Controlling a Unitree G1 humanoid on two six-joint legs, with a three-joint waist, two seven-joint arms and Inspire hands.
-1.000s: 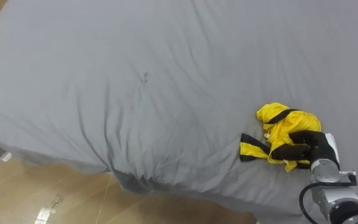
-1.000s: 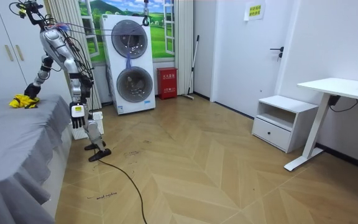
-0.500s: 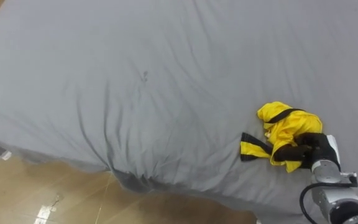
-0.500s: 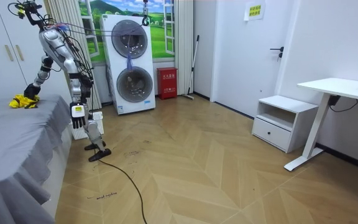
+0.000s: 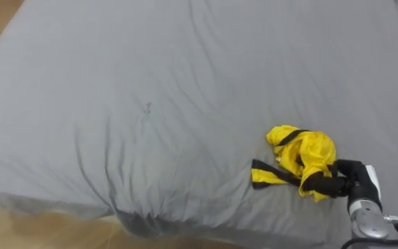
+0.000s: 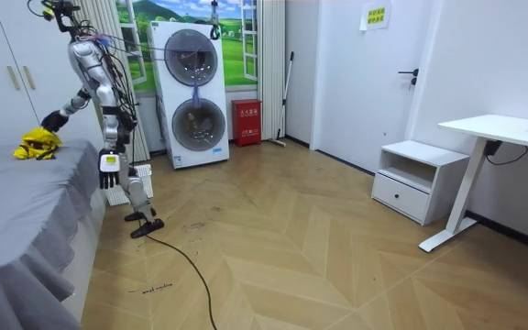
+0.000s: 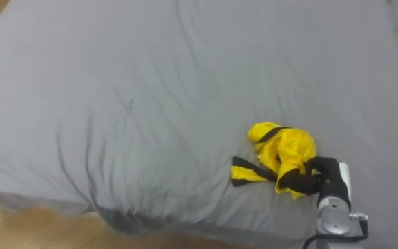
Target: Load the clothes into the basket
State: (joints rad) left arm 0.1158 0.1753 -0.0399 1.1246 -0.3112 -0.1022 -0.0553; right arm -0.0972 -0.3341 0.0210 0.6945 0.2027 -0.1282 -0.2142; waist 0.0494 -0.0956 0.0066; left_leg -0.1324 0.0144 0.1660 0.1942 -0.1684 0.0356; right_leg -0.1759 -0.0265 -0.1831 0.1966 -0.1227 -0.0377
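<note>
A crumpled yellow garment with black bands [image 5: 301, 153] [image 7: 282, 152] lies near the edge of the grey bed [image 5: 150, 90]. My right hand [image 5: 351, 182] [image 7: 325, 178] comes in from the lower right, its dark fingers curled into the cloth's near side. In the room view I stand at the bedside with that arm stretched out to the garment [image 6: 39, 141]. My left hand [image 6: 106, 169] hangs by my side. A white basket [image 6: 117, 191] stands on the floor behind my legs, partly hidden by them.
The bed's edge runs along the bottom of the eye views, with wooden floor [image 5: 19, 232] below it. Behind me are stacked washing machines [image 6: 195, 96], a red box [image 6: 246, 122], a white cabinet [image 6: 411, 179] and a white desk [image 6: 502, 133].
My body has straightened up and the eye view has shifted. The right hand has drawn the garment a little up off the sheet while keeping its hold.
</note>
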